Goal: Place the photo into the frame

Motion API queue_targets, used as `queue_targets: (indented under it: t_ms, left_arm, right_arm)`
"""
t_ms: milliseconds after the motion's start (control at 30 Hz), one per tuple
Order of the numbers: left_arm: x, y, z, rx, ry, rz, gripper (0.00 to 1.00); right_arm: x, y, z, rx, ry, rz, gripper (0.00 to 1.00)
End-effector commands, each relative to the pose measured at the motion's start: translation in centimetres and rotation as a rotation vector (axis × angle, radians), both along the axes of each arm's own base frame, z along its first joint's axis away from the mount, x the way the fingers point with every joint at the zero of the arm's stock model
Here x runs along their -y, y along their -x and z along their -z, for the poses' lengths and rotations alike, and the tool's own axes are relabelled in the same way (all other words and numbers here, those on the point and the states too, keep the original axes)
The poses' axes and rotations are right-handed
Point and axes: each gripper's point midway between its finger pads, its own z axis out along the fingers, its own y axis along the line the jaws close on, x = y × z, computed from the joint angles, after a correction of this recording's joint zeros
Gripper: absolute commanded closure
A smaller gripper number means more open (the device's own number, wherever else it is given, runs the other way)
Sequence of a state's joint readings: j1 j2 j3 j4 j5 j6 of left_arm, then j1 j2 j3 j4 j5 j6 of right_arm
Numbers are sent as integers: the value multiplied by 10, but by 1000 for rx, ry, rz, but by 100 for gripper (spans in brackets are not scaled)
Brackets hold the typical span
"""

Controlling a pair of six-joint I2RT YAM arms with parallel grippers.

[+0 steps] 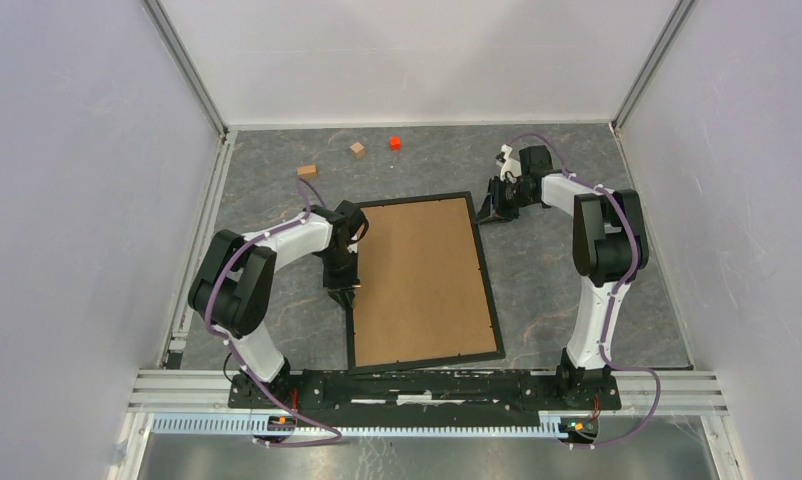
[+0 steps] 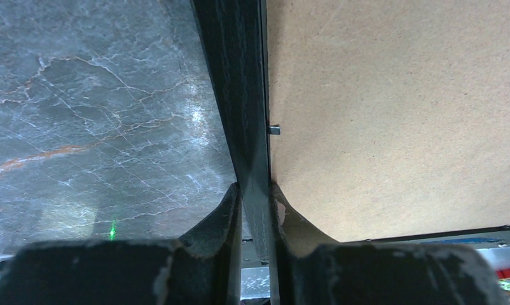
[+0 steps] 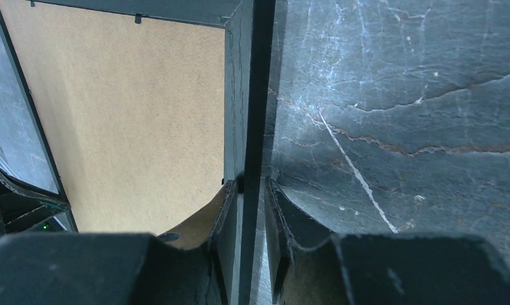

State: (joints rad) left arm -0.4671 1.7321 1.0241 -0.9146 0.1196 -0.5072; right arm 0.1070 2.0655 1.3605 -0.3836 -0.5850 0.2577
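On the table point(image 1: 577, 170) the frame point(image 1: 427, 362) lies face down, brown backing board point(image 1: 422, 280) seated; I see no photo, likely underneath. My left gripper point(image 2: 255, 187) pinches the left rail. My right gripper point(image 3: 249, 181) straddles the far right corner, clamped or not I cannot tell; securing the board seems left

No text, label, brand, number or sign can be read on the frame point(image 1: 488, 272), its brown backing board point(image 1: 422, 283) or the marbled worktop point(image 1: 562, 275).

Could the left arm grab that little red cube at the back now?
Probably not: the left gripper is clamped on the black rectangular picture frame, and the small red cube sits far back.
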Motion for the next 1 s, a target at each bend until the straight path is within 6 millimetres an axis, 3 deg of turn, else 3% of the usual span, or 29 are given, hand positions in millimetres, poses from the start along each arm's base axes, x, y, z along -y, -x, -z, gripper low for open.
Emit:
queue_targets:
  t_ms: [0, 500, 967]
  left_arm:
    - [16, -31, 39, 127, 31, 53, 98]
    - [18, -32, 37, 131, 39, 56, 98]
    - [21, -34, 37, 133, 46, 57, 98]
  right_arm:
    - [3, -12, 9, 32, 12, 2, 73]
    - [-11, 8, 27, -19, 29, -60, 74]
    - [-24, 42, 40, -65, 74, -77, 74]
